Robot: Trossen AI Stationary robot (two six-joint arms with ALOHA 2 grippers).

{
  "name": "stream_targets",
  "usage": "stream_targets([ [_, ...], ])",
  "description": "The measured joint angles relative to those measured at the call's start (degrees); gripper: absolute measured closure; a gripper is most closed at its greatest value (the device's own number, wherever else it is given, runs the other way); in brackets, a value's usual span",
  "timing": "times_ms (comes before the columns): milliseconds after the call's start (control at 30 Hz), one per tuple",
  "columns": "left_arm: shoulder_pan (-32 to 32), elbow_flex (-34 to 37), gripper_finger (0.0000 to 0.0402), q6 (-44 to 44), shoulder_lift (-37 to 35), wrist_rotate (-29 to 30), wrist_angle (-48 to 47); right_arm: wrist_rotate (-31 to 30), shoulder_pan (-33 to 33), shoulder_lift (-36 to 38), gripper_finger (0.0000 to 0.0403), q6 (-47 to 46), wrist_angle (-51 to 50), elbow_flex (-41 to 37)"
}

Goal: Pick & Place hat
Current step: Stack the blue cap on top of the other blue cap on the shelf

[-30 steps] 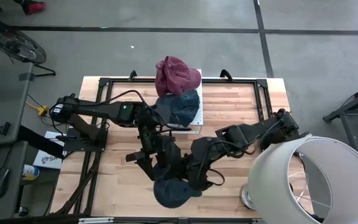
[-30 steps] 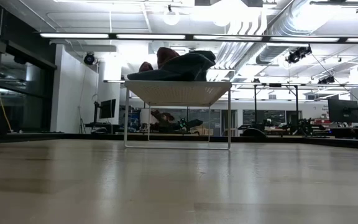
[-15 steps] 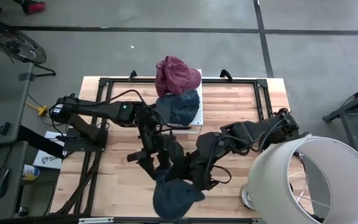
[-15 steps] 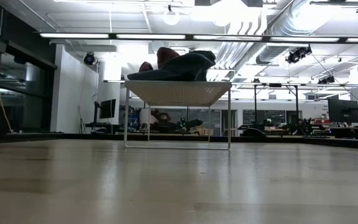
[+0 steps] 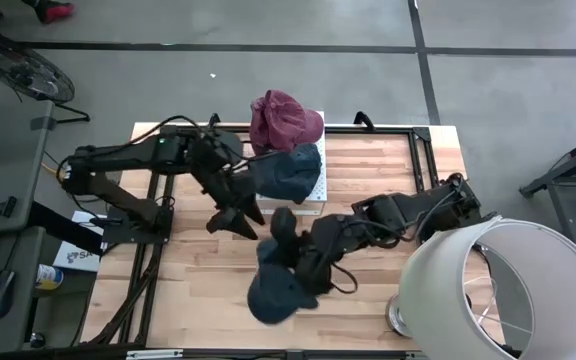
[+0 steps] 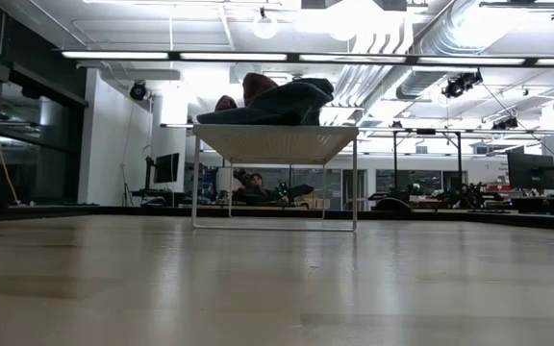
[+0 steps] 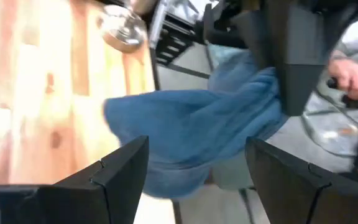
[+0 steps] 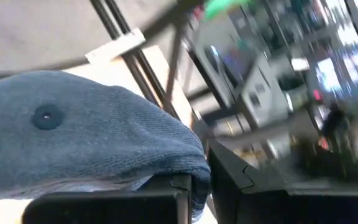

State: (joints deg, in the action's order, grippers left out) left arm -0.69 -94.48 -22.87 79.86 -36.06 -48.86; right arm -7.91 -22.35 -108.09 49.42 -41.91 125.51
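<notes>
Left gripper point(image 5: 236, 217) hangs w/ jaws spread, empty, just beside the white rack point(image 5: 311, 207) at the back of the counter point(image 5: 388, 160). On the rack — a maroon hat point(image 5: 283, 120) and a dark blue hat point(image 5: 286, 172), so 2 look placed. Right gripper point(image 5: 286, 262) has jaws clamped on a third blue hat point(image 5: 273, 295), near the counter's front edge — it's left to carry to the rack.

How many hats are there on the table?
3: a red hat and a blue hat on the white rack, and another blue hat held by the right gripper. More could be hidden.
</notes>
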Motion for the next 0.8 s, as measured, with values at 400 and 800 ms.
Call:
stream_targets([
  [400,-2.8,0.0,0.0138,-2.9,-2.4,14.6,-0.8,-15.3,3.2,-0.1,0.0382,-6.2,-1.6,-0.7],
  [800,-2.7,0.0,0.0138,-2.6,-4.1,13.9,-0.3,-19.9,4.3,-0.1,0.0382,-9.2,-2.5,-0.8],
])
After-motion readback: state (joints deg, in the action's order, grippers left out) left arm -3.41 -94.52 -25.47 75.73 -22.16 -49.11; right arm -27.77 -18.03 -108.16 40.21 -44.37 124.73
